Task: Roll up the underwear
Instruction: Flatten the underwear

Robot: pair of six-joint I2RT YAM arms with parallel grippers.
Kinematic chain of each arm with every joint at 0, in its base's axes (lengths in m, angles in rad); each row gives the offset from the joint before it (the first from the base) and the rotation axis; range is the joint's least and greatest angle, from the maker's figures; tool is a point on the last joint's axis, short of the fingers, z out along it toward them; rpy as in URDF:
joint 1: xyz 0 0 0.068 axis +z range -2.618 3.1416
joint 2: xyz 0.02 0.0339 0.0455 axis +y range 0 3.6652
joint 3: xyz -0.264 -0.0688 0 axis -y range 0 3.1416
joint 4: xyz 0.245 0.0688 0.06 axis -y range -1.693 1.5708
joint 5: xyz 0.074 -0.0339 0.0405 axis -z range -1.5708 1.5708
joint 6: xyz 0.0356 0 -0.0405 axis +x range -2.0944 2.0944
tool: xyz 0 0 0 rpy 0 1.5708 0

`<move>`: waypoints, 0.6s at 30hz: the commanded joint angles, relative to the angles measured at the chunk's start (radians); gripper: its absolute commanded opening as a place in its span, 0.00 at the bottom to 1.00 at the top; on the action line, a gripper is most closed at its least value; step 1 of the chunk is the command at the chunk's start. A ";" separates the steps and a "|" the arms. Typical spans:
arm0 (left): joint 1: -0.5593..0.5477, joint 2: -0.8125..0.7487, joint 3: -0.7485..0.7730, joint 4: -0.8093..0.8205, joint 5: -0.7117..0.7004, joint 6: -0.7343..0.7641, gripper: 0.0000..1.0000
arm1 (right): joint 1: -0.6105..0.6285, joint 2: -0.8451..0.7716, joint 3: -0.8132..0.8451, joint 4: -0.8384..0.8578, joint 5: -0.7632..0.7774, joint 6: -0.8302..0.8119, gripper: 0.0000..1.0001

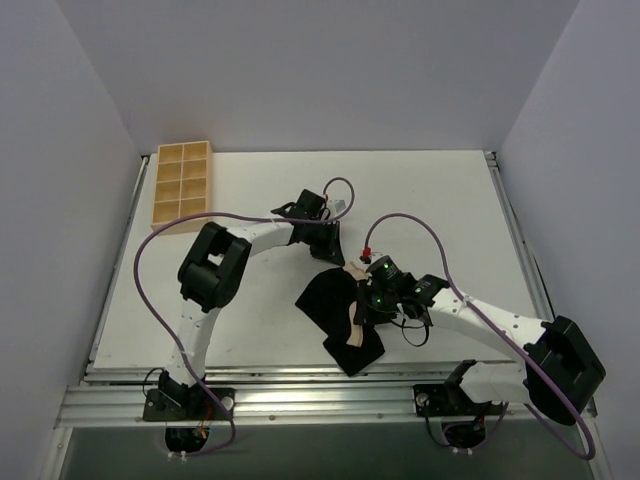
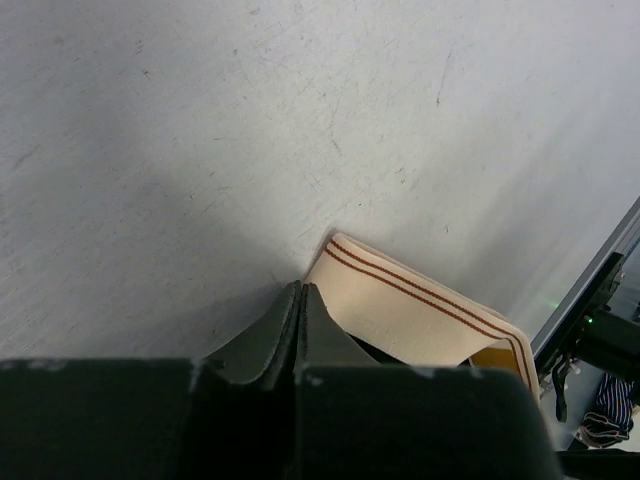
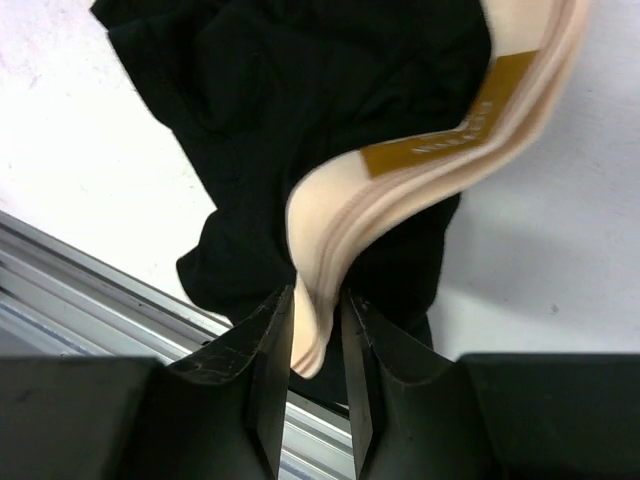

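Underwear (image 1: pixel 332 303): black cloth with a beige waistband (image 1: pixel 356 322), lying crumpled on the table (image 1: pixel 260 190), near its front edge and between the two grippers.
Waistband: in the left wrist view (image 2: pixel 420 310) it lies flat on the table, with two thin brown stripes. In the right wrist view (image 3: pixel 330 220) it rises in a curved fold and carries a tan label (image 3: pixel 450 140).
Left gripper (image 1: pixel 335 258): at the far end of the underwear. Its jaws are pressed together with no gap (image 2: pixel 300 310). The waistband's corner sits against the side of one finger; I cannot tell whether any cloth is caught.
Right gripper (image 1: pixel 368 300): at the right side of the underwear. Its jaws stand partly apart (image 3: pixel 318 340), with the waistband's fold hanging between them and not clamped.
Tray (image 1: pixel 182 185): wooden, with compartments, at the far left corner, well apart from the underwear.
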 commanded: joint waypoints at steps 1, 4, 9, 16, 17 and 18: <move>-0.001 0.019 0.020 -0.019 -0.024 -0.005 0.02 | 0.009 -0.024 0.053 -0.079 0.063 0.015 0.24; 0.012 -0.015 0.011 -0.068 -0.087 0.005 0.02 | 0.008 -0.030 0.081 -0.119 0.096 0.015 0.27; 0.061 -0.107 -0.085 -0.075 -0.127 0.004 0.02 | 0.009 -0.037 0.067 -0.092 0.059 0.038 0.28; 0.104 -0.199 -0.177 -0.067 -0.159 0.009 0.02 | 0.017 -0.075 0.015 -0.041 0.002 0.073 0.33; 0.108 -0.202 -0.179 -0.075 -0.166 0.010 0.02 | 0.020 -0.080 0.000 -0.032 -0.004 0.081 0.33; 0.108 -0.208 -0.182 -0.093 -0.177 0.013 0.02 | 0.028 -0.089 -0.009 -0.010 -0.010 0.096 0.34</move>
